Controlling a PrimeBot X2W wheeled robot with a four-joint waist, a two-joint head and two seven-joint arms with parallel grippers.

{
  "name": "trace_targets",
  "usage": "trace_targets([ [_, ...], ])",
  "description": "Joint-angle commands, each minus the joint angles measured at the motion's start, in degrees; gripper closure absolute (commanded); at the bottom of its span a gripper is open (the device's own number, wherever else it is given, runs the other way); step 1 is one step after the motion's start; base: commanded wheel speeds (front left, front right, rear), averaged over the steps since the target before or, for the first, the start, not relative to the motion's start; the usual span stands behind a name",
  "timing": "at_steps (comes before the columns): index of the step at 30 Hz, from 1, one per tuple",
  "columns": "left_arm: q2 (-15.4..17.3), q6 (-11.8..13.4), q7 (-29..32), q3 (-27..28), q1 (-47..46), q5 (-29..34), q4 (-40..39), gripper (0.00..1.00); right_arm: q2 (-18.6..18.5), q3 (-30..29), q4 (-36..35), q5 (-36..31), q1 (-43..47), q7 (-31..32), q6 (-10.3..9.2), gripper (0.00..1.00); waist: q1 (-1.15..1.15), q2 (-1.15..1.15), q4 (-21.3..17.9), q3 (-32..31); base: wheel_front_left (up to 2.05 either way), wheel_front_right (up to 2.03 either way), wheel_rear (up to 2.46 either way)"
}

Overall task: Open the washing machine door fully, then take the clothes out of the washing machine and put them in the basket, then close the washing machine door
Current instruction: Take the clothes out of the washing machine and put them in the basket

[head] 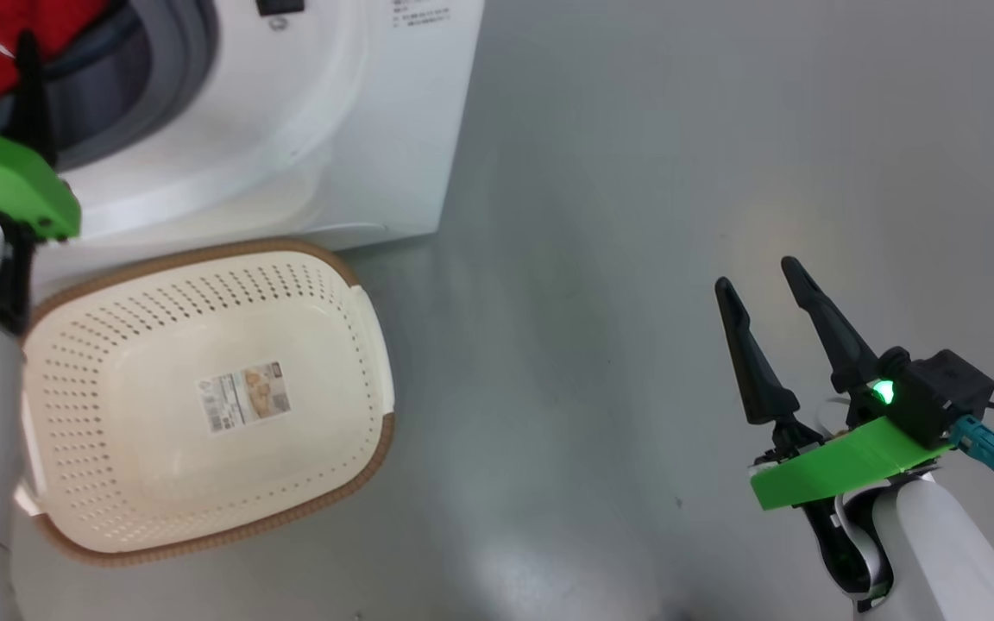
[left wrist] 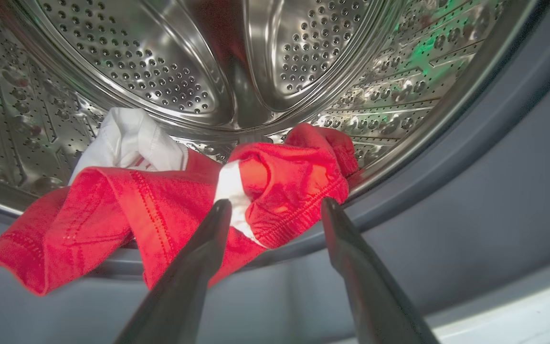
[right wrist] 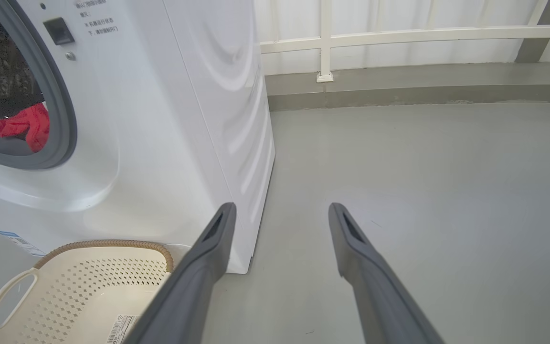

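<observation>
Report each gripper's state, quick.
Left gripper: open, tips at the red clothes in the drum mouth, nothing gripped.
Right gripper: open, empty, above the floor.

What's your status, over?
Left gripper open, at the clothes in the drum. Right gripper open over the floor. Basket empty. Nothing blocking.
</observation>
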Motion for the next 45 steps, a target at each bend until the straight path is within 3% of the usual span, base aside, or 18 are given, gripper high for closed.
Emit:
trace_targets([
  [1, 3.4, -0.32, 0.0, 0.15, -2.23, -0.36, -0.06, 0.0, -0.02, 1.54, -1.54, 0.79, -0.58, -0.48, 0.35, 0.0, 0.0, 0.0, -1.34, 2.25, 0.0, 0.0, 0.0],
  [10, 6.75, -0.32, -0.4, -2.34, -9.68, -1.03, 6.84, 0.0, 0.75, 3.09, -2.52, 1.09, -2.34, -0.48, 0.35, 0.0, 0.0, 0.0, -3.34, 5.41, 0.0, 0.0, 0.0],
  [20, 7.9, -0.32, -1.04, -5.27, -13.02, -1.66, 10.02, 0.0, 1.19, 3.13, -3.12, 1.33, -2.56, -0.48, 0.35, 0.0, 0.0, 0.0, -4.38, 6.84, 0.0, 0.0, 0.0],
  [21, 7.97, -0.32, -1.14, -5.49, -13.18, -1.82, 10.28, 0.23, 1.21, 3.13, -3.17, 1.35, -2.58, -0.48, 0.35, 0.0, 0.0, 0.0, -4.45, 6.91, 0.0, 0.0, 0.0],
  [22, 7.97, -0.32, -1.22, -5.83, -13.28, -1.94, 10.48, 0.52, 1.23, 3.11, -3.19, 1.34, -2.59, -0.48, 0.35, 0.0, 0.0, 0.0, -4.49, 6.92, 0.0, 0.0, 0.0],
  [24, 7.98, -0.32, -1.41, -6.41, -13.44, -2.27, 10.84, 0.8, 1.26, 3.02, -3.25, 1.32, -2.59, -0.48, 0.35, 0.0, 0.0, 0.0, -4.53, 6.91, 0.0, 0.0, 0.0],
  [25, 7.9, -0.32, -1.55, -6.63, -13.46, -2.52, 10.96, 1.0, 1.26, 2.96, -3.27, 1.29, -2.59, -0.48, 0.35, 0.0, 0.0, 0.0, -4.5, 6.88, 0.0, 0.0, 0.0],
  [34, 7.14, -0.32, -3.51, -6.95, -11.0, -5.3, 8.74, 1.0, 1.16, 2.74, -3.31, 0.88, -1.99, -0.48, 0.35, 0.0, 0.0, 0.0, -3.11, 5.16, 0.0, 0.0, 0.0],
  [45, 5.05, 0.86, -3.62, 0.81, 2.57, -5.8, -8.32, 1.0, 0.33, 2.57, -2.75, 0.77, -0.35, -0.48, 0.35, 0.0, 0.0, 0.0, -0.56, -0.1, 0.0, 0.0, 0.0],
])
